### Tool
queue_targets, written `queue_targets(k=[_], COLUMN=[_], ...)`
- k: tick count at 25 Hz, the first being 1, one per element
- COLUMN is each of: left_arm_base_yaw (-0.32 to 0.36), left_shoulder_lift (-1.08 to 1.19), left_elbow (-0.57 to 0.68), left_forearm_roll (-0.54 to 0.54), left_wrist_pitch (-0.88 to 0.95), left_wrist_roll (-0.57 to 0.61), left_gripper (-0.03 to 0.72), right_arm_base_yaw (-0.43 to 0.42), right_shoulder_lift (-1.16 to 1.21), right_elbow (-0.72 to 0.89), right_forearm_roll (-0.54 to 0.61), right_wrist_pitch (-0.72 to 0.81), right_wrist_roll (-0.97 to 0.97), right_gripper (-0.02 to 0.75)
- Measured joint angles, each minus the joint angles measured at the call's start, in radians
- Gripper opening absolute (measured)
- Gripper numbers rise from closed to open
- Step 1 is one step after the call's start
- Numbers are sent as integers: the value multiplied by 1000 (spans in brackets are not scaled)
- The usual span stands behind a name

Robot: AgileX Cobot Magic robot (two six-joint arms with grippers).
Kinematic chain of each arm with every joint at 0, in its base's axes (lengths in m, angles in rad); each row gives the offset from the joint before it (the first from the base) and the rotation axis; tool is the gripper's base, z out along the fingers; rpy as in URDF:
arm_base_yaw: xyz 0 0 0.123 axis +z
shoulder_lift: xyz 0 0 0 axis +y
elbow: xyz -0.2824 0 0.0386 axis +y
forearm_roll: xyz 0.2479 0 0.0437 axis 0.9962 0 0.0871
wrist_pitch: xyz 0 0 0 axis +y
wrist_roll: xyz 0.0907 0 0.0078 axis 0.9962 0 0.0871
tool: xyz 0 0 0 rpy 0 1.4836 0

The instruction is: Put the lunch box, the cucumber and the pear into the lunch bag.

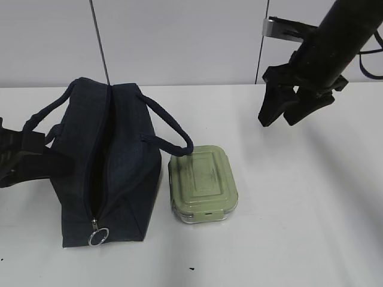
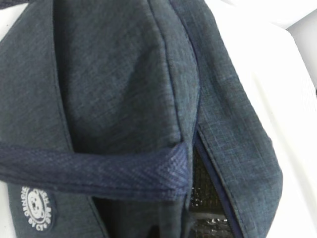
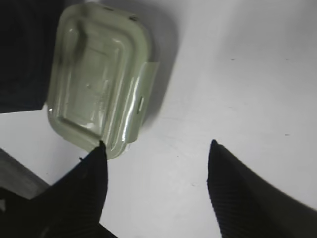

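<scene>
lunch box [image 1: 203,184] beside lunch bag [image 1: 114,167] (touching its handle).

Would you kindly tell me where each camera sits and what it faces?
Exterior: raised at the front, slanting down at lunch bag, lunch box; right end effector shows.
Left wrist: pressed close to the bag; no end effector visible.
Right wrist: above the table, looking down; open fingertips.
Shared: exterior and right wrist show the box.
</scene>
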Motion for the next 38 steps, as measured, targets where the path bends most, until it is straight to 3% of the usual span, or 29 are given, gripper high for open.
queue_targets(k=[12,23,38], left_arm_base_yaw=[0,0,0], left_shoulder_lift=[0,0,0], left_elbow=[0,0,0], left_forearm_roll=[0,0,0], left_wrist_pitch=[0,0,2], left_wrist_roll=[0,0,0], left_gripper=[-18,-18,-18], right_arm_base_yaw=[-54,-59,-61], right_shoulder_lift=[9,132,193], right_elbow=[262,332,309], right_forearm_roll=[393,601,632], right_wrist_pitch=[-23,-45,-55], right_wrist_roll=[-376,-554,-579], right_gripper=[491,491,491])
